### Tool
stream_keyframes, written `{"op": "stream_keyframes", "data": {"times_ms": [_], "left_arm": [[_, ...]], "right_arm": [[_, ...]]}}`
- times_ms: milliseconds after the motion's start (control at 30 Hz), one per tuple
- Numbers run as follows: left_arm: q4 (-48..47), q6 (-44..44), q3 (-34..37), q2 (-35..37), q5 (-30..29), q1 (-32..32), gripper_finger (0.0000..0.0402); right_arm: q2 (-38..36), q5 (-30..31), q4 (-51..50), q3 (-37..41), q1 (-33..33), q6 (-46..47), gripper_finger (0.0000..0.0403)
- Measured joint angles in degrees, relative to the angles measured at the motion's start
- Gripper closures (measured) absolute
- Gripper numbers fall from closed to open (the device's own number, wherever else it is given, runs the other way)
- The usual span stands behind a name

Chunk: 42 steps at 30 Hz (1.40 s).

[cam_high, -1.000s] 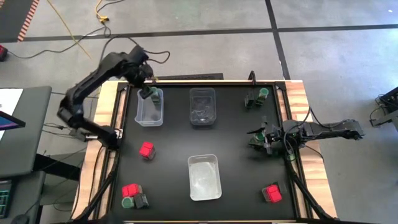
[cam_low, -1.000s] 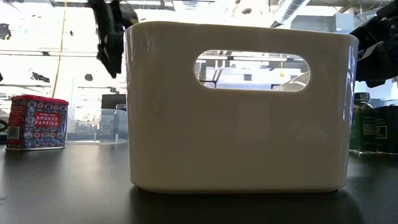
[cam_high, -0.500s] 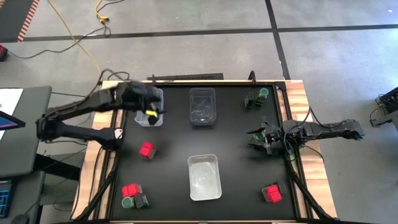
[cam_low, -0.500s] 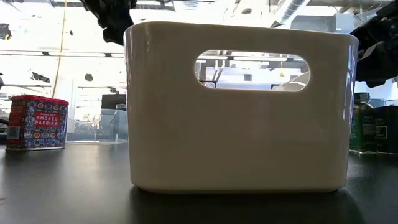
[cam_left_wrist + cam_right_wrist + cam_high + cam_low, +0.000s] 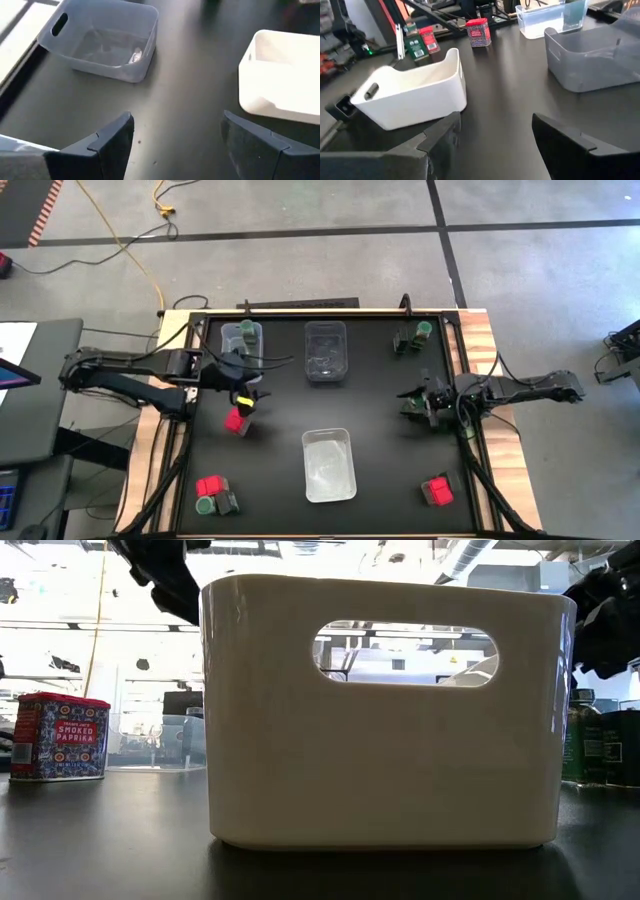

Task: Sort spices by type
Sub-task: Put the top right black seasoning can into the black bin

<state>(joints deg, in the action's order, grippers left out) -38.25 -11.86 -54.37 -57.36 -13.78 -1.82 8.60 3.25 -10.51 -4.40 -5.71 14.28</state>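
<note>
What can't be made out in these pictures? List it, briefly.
- Low view: the white bin blocks most of the table behind it.
- High view: the left claw overlaps the red packet; whether it touches it or hangs above it cannot be told.
- High view: the contents of the green-lidded jar in the far-left clear bin cannot be identified.
- Left wrist view: that packet is out of frame.

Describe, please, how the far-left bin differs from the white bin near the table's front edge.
The far-left bin is see-through, while the white bin is opaque. The far-left bin holds a green-lidded jar; the white bin looks empty. The far-left bin sits at the back, the white bin mid-table towards the front. Both are rectangular and upright.
</note>
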Motion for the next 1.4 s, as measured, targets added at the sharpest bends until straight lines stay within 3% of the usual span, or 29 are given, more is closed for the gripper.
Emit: {"op": "stream_keyframes", "data": {"times_ms": [167, 433, 600, 867, 1067, 1267, 1400], "left_arm": [[4.00, 1.59, 0.24, -1.03, 3.01, -2.23, 0.0119], [32.93, 4.62, 12.58, -1.90, 5.03, -4.42, 0.0119], [46.43, 2.59, 20.56, -1.89, 5.05, -5.26, 0.0119], [46.65, 2.94, 23.15, 0.05, 6.74, -4.22, 0.0119], [45.47, 6.56, 26.21, 8.08, 9.34, 0.26, 0.0119], [40.83, 6.53, 29.54, 17.84, 11.63, 4.28, 0.0119], [37.55, 6.52, 29.53, 22.44, 11.85, 5.50, 0.0119]], "right_arm": [[0.02, 0.02, 0.08, 0.02, 0.23, 2.21, 0.0126], [0.00, 0.71, 0.32, 0.04, 0.23, 11.72, 0.0126], [0.05, 5.29, 0.36, 0.00, 0.50, 18.59, 0.0126], [0.07, 14.68, 9.95, -0.49, 3.90, 7.83, 0.0127], [4.13, 18.21, 9.07, -8.79, 7.63, 3.81, 0.0127], [17.39, 19.43, 1.96, -20.52, 11.55, 3.74, 0.0127], [29.58, 19.43, -6.26, -30.71, 14.56, 9.54, 0.0127]]}}
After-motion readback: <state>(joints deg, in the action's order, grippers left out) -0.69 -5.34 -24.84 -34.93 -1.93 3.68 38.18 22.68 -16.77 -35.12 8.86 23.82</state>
